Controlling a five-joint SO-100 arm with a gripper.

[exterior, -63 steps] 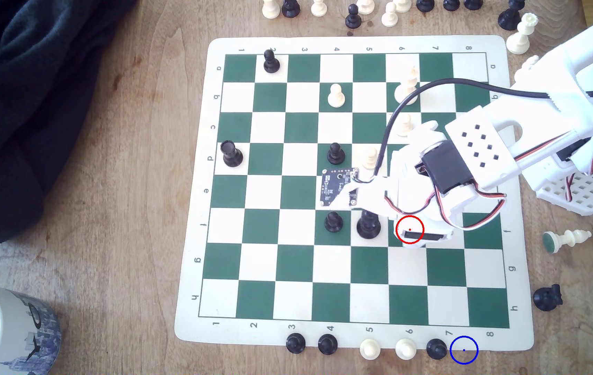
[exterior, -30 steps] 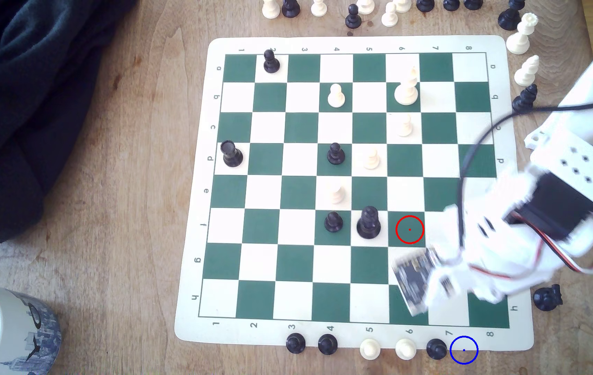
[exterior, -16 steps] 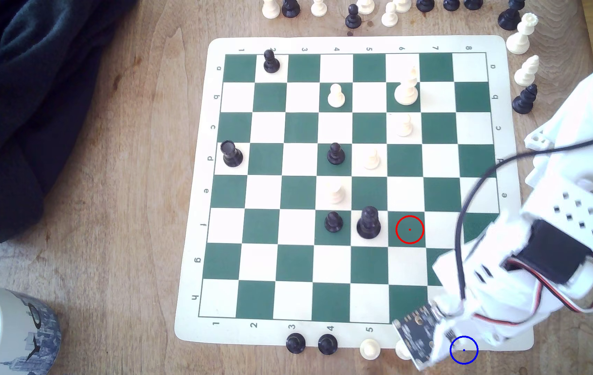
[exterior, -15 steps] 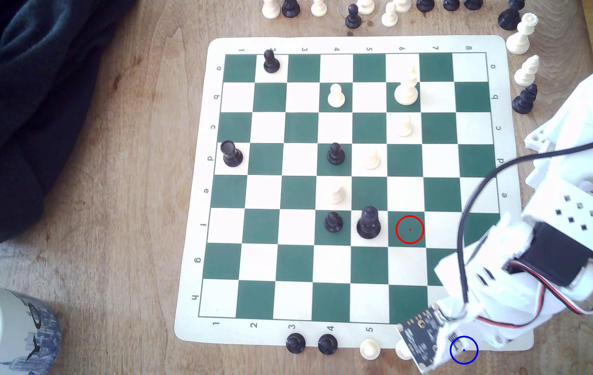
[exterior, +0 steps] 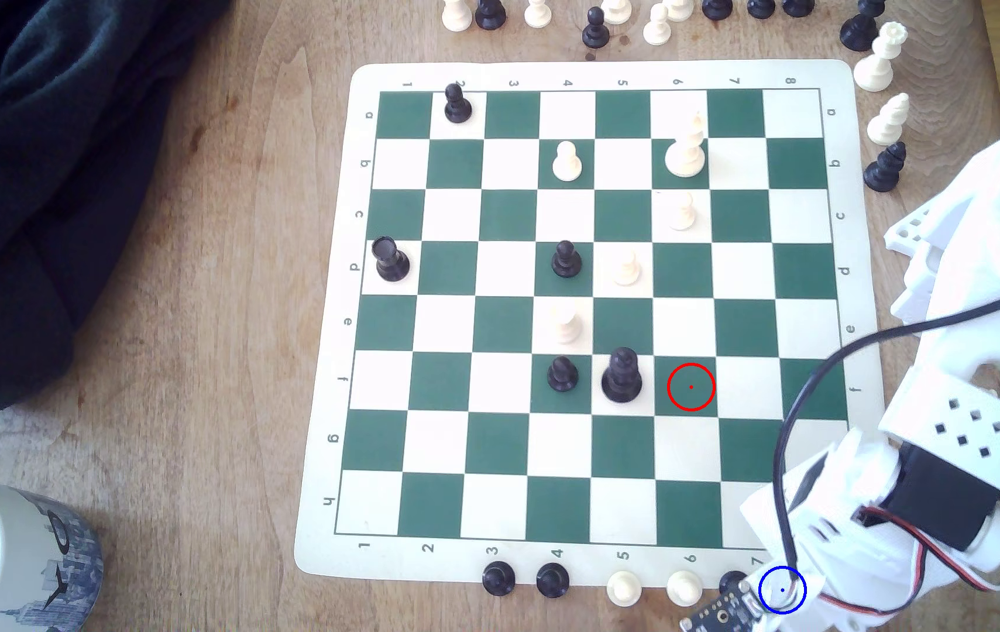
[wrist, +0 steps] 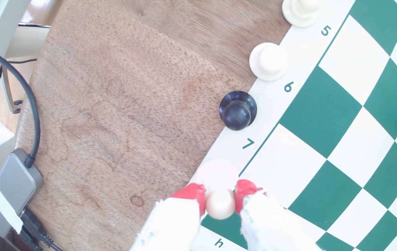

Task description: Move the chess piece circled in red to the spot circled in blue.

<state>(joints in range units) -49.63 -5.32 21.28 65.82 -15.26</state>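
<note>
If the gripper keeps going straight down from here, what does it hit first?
Probably the board's cream border near the 7 mark: the gripper holds the white pawn right above it. The black pawn stands aside. Height unclear.

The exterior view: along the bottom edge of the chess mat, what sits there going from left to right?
Black pawn → second black pawn → white pawn → second white pawn → third black pawn, partly hidden → blue ring, where the gripper holds the carried pawn.

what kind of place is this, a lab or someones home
Probably a home or casual desk rather than a lab: a worn wooden table holds a roll-up chess mat, a used coffee mug and a dark garment dumped beside the board.
</note>
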